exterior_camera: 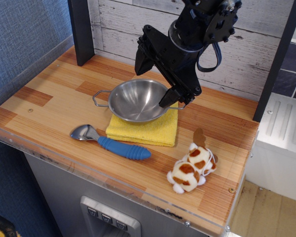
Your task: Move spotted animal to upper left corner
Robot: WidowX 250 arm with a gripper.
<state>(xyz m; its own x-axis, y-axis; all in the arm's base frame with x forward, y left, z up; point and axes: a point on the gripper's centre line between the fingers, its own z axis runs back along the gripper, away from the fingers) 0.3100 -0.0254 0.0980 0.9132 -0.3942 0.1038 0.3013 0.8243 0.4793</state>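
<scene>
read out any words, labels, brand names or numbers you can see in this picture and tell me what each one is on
There is no readable text in this view.
Black robot gripper: no label or number shows.
Round steel bowl, folded yellow cloth, blue-handled metal spoon, white plush dog with orange-brown patches: no markings.
Three small grey buttons below the countertop: any symbols are too small to read.
</scene>
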